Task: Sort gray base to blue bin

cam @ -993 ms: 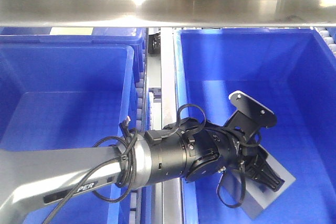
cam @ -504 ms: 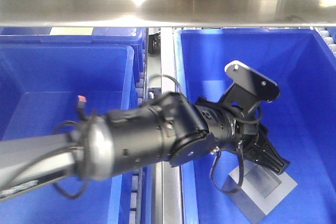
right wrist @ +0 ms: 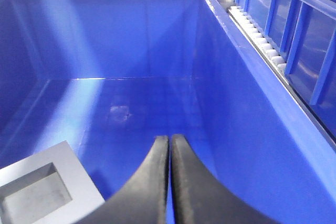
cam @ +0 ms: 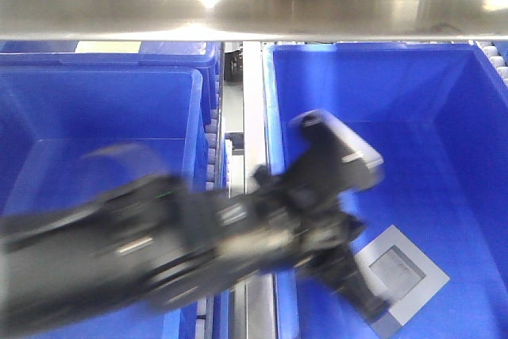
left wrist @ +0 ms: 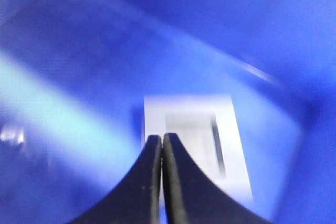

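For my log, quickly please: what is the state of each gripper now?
Left gripper: jaws closed, holding nothing; gray base lies beyond.
Right gripper: jaws closed, holding nothing.

The front camera looks down from above over two tubs, while both wrist cameras peer closely inside the deep bright-blue plastic bin (cam: 444,117), sharing the pale gray square-recessed block (right wrist: 39,190).

The gray base (cam: 399,273) lies flat on the floor of the blue bin (cam: 381,101), near its front, with the framed square recess facing up. It is pale gray, the recess darker. The bin is a deep, bright-blue tub with smooth walls, a rolled rim and a faintly gridded floor.
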You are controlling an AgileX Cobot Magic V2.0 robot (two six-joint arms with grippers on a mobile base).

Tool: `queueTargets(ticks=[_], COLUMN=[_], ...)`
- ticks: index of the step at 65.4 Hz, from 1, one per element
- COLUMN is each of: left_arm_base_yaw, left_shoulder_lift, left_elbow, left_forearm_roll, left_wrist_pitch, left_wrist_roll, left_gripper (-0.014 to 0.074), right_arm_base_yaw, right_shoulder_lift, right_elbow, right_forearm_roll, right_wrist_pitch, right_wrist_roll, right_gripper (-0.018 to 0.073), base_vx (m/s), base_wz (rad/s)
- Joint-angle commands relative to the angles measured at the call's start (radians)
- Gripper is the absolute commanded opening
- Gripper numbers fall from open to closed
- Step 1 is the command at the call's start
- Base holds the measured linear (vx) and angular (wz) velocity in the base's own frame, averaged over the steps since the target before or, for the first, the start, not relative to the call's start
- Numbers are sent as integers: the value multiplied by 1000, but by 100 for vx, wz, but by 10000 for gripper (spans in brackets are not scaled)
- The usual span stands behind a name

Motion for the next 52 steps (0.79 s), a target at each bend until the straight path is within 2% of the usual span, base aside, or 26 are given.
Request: queueTargets(ticks=[1, 41, 52], left_arm_base_yaw=[-5, -3, -3], left_shoulder_lift=[-150, -869, -1096], left_elbow=[78, 581, 685], left_forearm_roll=[-6, -5, -7], left_wrist_pitch=[-125, -137, -97], left_wrist_roll=[2, 2, -5], left_gripper=[-8, -6, -6], right_arm_base_yaw=[0, 0, 0], right_shoulder_lift=[1, 1, 1], right_elbow=[6, 6, 6], right_forearm_roll=[-7, -7, -7], right_wrist_pitch=[-38, -38, -38], right_wrist_roll=[-8, -8, -8], right_gripper=[-5, -5, -5], base_vx=[0, 0, 0], base_wz=[0, 0, 0])
